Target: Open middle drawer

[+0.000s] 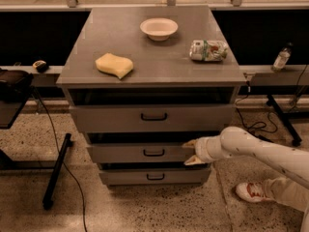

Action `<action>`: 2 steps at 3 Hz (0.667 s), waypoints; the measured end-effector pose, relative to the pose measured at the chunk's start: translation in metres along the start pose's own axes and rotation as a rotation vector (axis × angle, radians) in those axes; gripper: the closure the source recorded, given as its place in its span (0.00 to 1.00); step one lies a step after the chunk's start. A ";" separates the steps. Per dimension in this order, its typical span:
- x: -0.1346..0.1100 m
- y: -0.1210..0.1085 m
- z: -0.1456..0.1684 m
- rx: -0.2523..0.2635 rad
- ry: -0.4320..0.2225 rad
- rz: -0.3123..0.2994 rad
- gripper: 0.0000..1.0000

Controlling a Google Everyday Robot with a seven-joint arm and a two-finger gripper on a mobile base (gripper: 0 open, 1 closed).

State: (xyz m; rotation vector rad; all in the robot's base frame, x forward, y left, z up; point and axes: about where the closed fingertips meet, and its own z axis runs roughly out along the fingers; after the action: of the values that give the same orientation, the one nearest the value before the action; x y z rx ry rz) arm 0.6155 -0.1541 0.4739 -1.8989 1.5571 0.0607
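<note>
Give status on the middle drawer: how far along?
Done: approach only; the hand is at the right end of the middle drawer front. In hand: lining up, fingers open, beside the handle, not on it. Left: grasp and pull; the drawer does not look pulled out.

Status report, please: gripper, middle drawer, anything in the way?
Gripper open, at right end of middle drawer front. Handle not held. Nothing between gripper and handle.
</note>
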 end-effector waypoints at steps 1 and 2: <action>0.016 0.010 0.021 -0.004 0.025 -0.006 0.57; 0.025 0.006 0.023 0.024 0.054 -0.030 0.48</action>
State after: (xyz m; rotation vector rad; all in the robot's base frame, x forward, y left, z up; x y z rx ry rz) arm 0.6264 -0.1640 0.4422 -1.9194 1.5574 -0.0221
